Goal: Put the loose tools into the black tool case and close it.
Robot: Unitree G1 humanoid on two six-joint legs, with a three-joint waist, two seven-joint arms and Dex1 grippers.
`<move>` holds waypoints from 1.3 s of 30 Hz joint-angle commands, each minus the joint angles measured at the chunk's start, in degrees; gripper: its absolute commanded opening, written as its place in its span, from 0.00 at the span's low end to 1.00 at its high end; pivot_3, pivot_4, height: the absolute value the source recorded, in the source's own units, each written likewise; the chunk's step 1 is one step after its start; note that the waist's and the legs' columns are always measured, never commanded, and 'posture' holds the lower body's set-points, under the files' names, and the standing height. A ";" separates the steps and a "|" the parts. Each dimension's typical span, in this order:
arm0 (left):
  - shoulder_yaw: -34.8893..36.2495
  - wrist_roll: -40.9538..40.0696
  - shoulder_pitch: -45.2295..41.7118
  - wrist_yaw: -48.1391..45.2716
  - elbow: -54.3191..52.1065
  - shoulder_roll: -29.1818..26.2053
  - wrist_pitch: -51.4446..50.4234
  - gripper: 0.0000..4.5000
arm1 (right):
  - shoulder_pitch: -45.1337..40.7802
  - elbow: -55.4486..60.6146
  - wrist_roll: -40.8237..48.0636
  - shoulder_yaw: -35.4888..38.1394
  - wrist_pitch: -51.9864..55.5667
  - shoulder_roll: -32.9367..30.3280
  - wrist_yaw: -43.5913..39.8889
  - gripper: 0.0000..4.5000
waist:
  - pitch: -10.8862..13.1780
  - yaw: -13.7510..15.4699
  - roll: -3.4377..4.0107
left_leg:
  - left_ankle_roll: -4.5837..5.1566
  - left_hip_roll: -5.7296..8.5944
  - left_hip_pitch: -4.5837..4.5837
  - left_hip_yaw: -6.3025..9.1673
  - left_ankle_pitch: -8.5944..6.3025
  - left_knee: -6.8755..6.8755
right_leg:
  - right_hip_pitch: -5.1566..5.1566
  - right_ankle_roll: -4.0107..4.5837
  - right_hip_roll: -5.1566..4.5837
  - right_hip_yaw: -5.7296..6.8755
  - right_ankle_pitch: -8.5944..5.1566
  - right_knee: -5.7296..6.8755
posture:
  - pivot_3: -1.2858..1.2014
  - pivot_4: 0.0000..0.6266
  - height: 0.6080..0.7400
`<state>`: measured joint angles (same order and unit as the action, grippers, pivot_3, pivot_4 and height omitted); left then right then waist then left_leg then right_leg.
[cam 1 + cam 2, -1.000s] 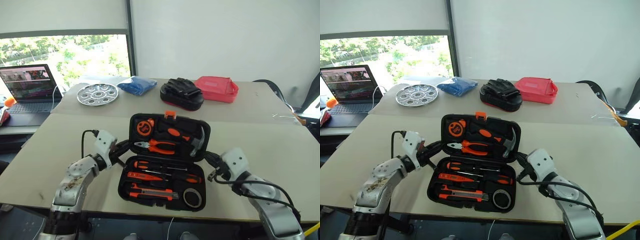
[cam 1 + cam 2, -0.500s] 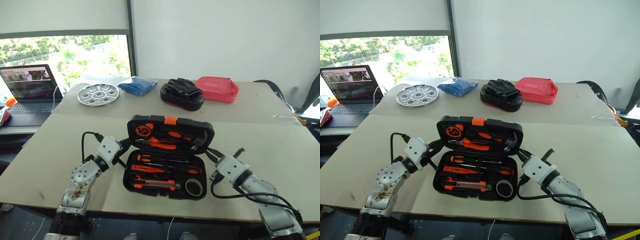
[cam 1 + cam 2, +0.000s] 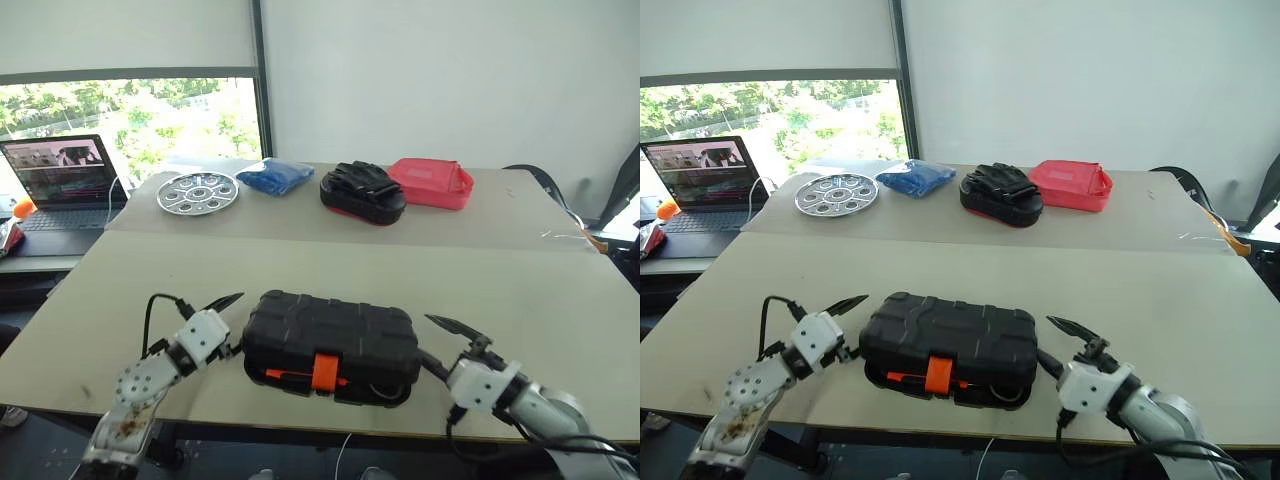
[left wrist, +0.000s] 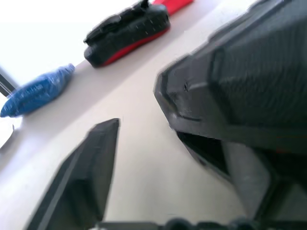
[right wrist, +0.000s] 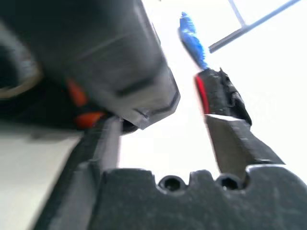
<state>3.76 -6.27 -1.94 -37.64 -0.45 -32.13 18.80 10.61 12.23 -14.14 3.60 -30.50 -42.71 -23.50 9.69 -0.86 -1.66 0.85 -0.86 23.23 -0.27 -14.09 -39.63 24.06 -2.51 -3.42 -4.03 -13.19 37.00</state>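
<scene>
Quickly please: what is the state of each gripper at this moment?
Left gripper: open, holding nothing, beside the black tool case.
Right gripper: open, holding nothing, at the case's other end.

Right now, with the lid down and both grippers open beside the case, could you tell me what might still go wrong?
1. The black tool case is not fully shut: a gap shows under the lid at the front, with orange visible inside, so the orange latch may not have caught.
2. The case sits near the table edge; a push on the lid could slide it off.
3. The left gripper and right gripper flank the case closely and could nudge it.
</scene>
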 commanded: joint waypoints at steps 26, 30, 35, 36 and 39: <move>-3.94 -18.88 -29.75 -45.65 12.24 -23.86 -37.27 0.29 | 16.49 34.38 43.39 11.18 37.22 -17.39 -27.12 0.13 | -0.08 -0.07 -0.29 | 0.06 0.03 -0.92 -0.35 -0.09 0.48 | -0.92 0.02 0.04 0.09 -0.57 -0.24 | 0.52 0.24 1.00; -7.69 -14.57 -33.12 -48.21 14.24 -21.61 -31.17 0.02 | 15.03 33.13 39.68 7.03 36.74 -17.89 -31.00 0.00 | -0.07 -0.20 -0.31 | 0.07 0.01 -0.92 -0.38 -0.10 0.62 | -0.83 0.11 0.08 0.06 -0.62 -0.24 | 0.52 0.24 1.00; -10.68 -7.93 -43.11 -44.33 24.99 -13.76 -23.16 0.02 | 12.36 32.06 35.16 1.46 36.06 -16.63 -32.60 0.00 | -0.01 0.88 -0.42 | 0.07 0.05 -0.79 -0.26 -0.09 0.44 | -0.82 0.07 0.11 0.18 -0.60 -0.24 | 0.52 0.24 1.00; -11.23 -6.83 -44.89 -43.93 27.09 -12.40 -21.82 0.02 | 11.83 31.92 34.59 0.51 36.14 -16.31 -32.67 0.00 | -0.01 1.02 -0.44 | 0.07 0.05 -0.79 -0.27 -0.09 0.44 | -0.86 0.05 0.08 0.16 -0.59 -0.25 | 0.52 0.24 1.00; -15.31 -1.72 -51.84 -42.92 35.46 -6.13 -17.22 0.02 | 7.87 30.19 29.64 -4.15 36.46 -14.31 -30.89 0.00 | -0.01 1.29 -0.49 | 0.07 0.09 -0.75 -0.26 -0.09 0.37 | -0.87 0.01 0.08 0.16 -0.57 -0.28 | 0.52 0.24 1.00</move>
<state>-9.54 -10.96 -50.47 -81.24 31.29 -40.62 -2.22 20.45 42.85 18.58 1.19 6.37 -58.19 -55.92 9.68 0.43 -2.15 0.92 -0.75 22.53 -0.52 -14.19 -39.30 23.22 -2.52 -3.33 -3.86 -13.75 36.72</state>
